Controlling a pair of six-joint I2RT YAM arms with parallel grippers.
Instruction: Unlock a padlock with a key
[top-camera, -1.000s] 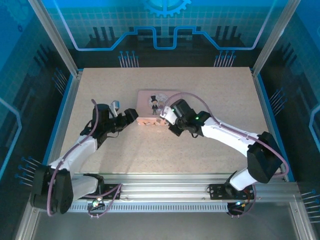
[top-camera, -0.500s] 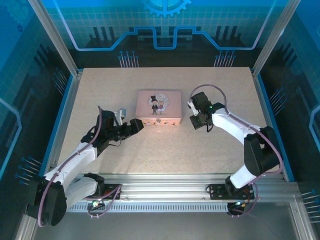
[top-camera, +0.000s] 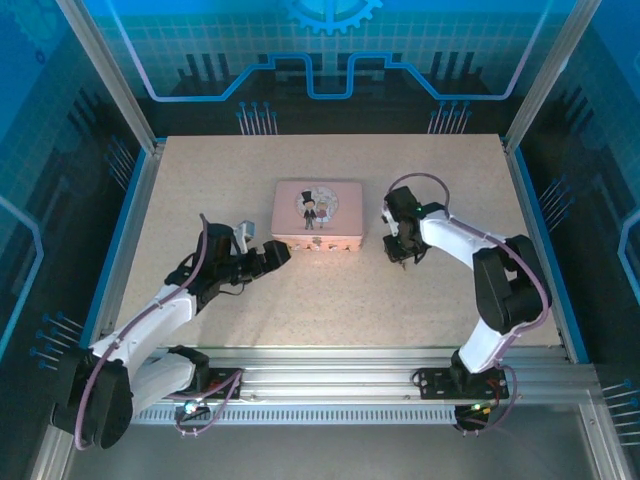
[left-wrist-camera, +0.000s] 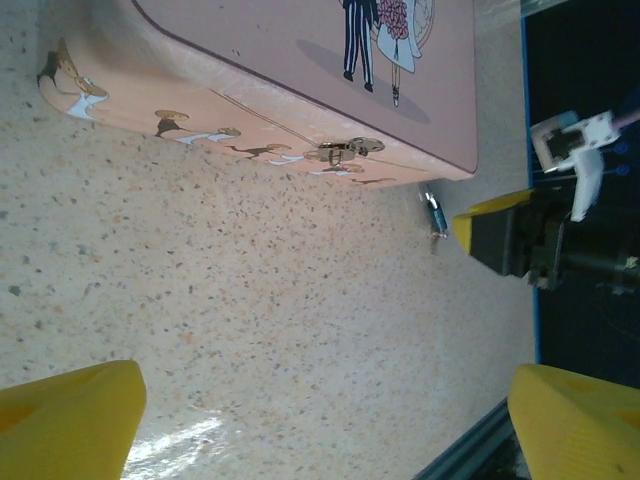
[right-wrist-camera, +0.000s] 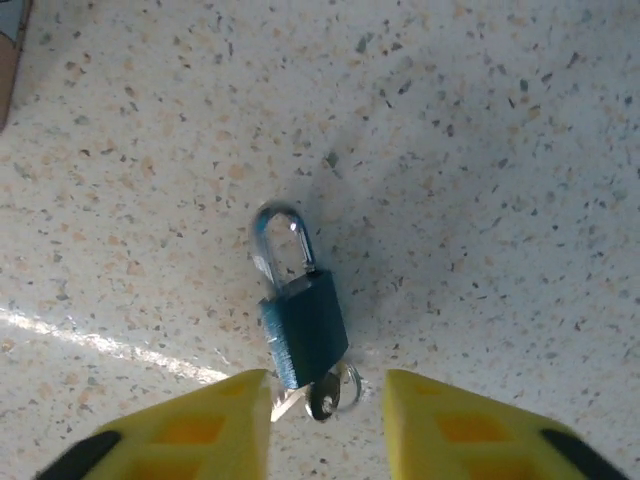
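Close up in the right wrist view, the padlock (right-wrist-camera: 303, 325) lies flat on the table (right-wrist-camera: 480, 150). It has a boxy blue body and a thin bright shackle (right-wrist-camera: 279, 238) that looks closed and points away from the right gripper (right-wrist-camera: 325, 425). A small silvery key (right-wrist-camera: 326, 397) touches the bottom end of the body; I cannot tell whether it sits in the keyhole. The yellow-tipped jaws stand spread, one on each side of that end, gripping nothing.

In the left wrist view the same padlock is a speck just beside a corner of the pink box (left-wrist-camera: 300, 60), whose front wall carries a brass latch (left-wrist-camera: 345, 150). The left gripper (left-wrist-camera: 320, 425) hangs well above bare table, its jaws spread wide and empty.

From above, the box sits near the table's middle. The right gripper is over the padlock's spot beside it, toward the table's right edge, and the left gripper is by the box's near-left corner. The table is speckled beige inside an aluminium frame (top-camera: 105, 70), with blue line-patterned panels (top-camera: 330, 50) behind.
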